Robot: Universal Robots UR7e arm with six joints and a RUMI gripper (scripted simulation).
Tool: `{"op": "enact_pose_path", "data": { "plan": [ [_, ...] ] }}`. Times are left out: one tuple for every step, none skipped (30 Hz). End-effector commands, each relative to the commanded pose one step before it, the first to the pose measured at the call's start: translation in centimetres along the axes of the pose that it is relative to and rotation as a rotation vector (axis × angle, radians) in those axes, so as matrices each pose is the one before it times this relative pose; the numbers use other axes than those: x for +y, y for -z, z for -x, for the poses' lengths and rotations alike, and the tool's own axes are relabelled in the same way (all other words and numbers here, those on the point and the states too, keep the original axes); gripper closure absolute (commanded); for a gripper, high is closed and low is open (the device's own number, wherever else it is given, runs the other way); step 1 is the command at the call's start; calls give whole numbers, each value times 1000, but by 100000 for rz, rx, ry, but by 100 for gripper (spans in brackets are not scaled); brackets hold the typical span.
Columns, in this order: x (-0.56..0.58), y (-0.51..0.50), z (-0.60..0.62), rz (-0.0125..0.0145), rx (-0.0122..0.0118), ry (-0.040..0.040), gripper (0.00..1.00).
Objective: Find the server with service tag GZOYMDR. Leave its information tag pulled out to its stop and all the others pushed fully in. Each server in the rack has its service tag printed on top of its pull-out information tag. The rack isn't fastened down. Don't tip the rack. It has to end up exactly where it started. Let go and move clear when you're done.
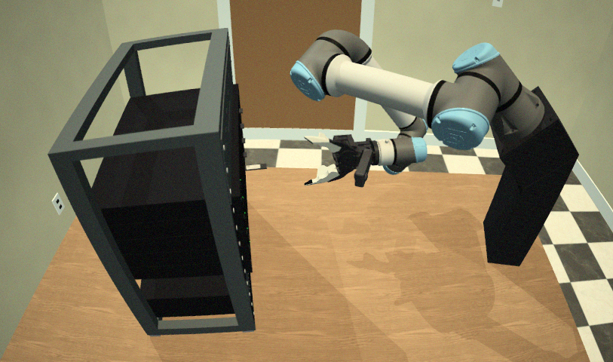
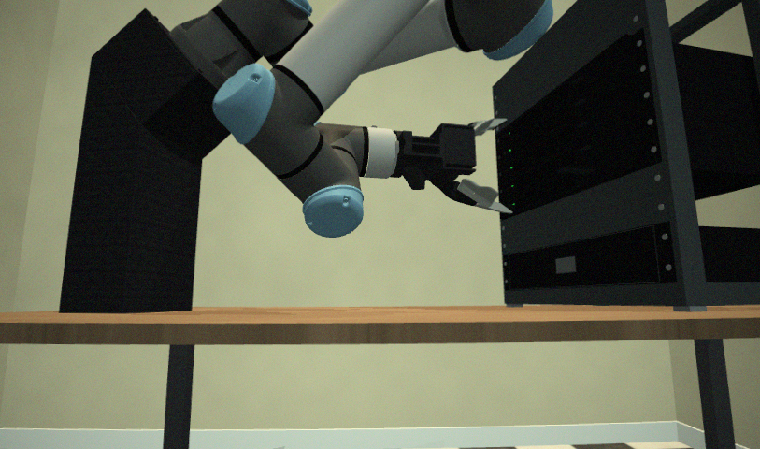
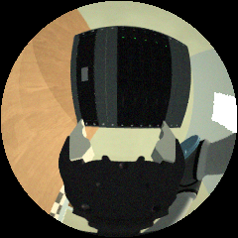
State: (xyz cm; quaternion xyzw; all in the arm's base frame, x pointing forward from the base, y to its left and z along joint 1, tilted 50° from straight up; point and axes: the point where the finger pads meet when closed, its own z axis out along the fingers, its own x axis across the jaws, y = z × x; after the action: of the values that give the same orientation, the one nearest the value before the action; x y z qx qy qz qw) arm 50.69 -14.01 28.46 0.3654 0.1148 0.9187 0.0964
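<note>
The rack (image 1: 225, 251) (image 2: 685, 244) (image 3: 179, 84) stands upright with a stack of black servers (image 1: 166, 242) (image 2: 583, 133) (image 3: 144, 79) in it. One information tag (image 1: 255, 167) sticks out from the rack front, pale with a dark end; its print cannot be read. I cannot make the tag out in the other two views. My gripper (image 1: 305, 160) (image 2: 509, 166) (image 3: 123, 120) is open wide and empty, its fingers pointing at the rack front. In the top view its fingertips are a gap away from the tag's end. No service tag is readable.
A separate black unit with a grey label (image 2: 566, 265) (image 3: 84, 73) sits low in the rack. The rack stands on the wooden table (image 1: 327, 277) (image 2: 350, 330). The arm's black pedestal (image 1: 525, 201) (image 2: 133, 222) stands opposite the rack front. A brown door (image 1: 295, 62) is in the wall behind.
</note>
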Motion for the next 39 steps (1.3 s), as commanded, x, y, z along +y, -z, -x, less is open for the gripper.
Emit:
{"op": "enact_pose_path", "data": {
  "plan": [
    [12, -13, -29, 5, 43, 37, 0],
    [0, 0, 0, 0, 0, 0, 0],
    [0, 0, 0, 0, 0, 0, 0],
    [0, 0, 0, 0, 0, 0, 0],
    [0, 0, 0, 0, 0, 0, 0],
    [0, 0, 0, 0, 0, 0, 0],
    [0, 0, 0, 0, 0, 0, 0],
    [0, 0, 0, 0, 0, 0, 0],
    [0, 0, 0, 0, 0, 0, 0],
    [0, 0, 0, 0, 0, 0, 0],
    [0, 0, 0, 0, 0, 0, 0],
    [0, 0, 0, 0, 0, 0, 0],
    [0, 0, 0, 0, 0, 0, 0],
    [0, 0, 0, 0, 0, 0, 0],
    [0, 0, 0, 0, 0, 0, 0],
    [0, 0, 0, 0, 0, 0, 0],
    [0, 0, 0, 0, 0, 0, 0],
    [0, 0, 0, 0, 0, 0, 0],
    [0, 0, 0, 0, 0, 0, 0],
    [0, 0, 0, 0, 0, 0, 0],
    [0, 0, 0, 0, 0, 0, 0],
    [0, 0, 0, -1, 0, 0, 0],
    [0, 0, 0, 0, 0, 0, 0],
    [0, 0, 0, 0, 0, 0, 0],
    [0, 0, -1, -4, -3, -1, 0],
    [0, -1, -2, -12, -7, -3, 0],
    [0, -2, -3, -22, -13, -6, 0],
    [0, -3, -5, -36, -22, -9, 0],
    [0, -5, -7, -52, -32, -13, 0],
    [0, -7, -10, -72, -43, -18, 0],
    [0, -9, -13, -93, -57, -23, 0],
    [0, -11, -16, -117, -72, -29, 0],
    [0, -14, -20, -143, -88, -36, 0],
    [0, -16, -24, -171, -106, -42, 0],
    [0, -18, -27, -200, -126, -50, 0],
    [0, -21, -32, -230, -147, -57, 0],
    [0, -23, -36, -262, -169, -65, 0],
    [0, -26, -40, -294, -194, -73, 0],
    [0, -28, -44, -327, -219, -82, 0]
  ]
}}
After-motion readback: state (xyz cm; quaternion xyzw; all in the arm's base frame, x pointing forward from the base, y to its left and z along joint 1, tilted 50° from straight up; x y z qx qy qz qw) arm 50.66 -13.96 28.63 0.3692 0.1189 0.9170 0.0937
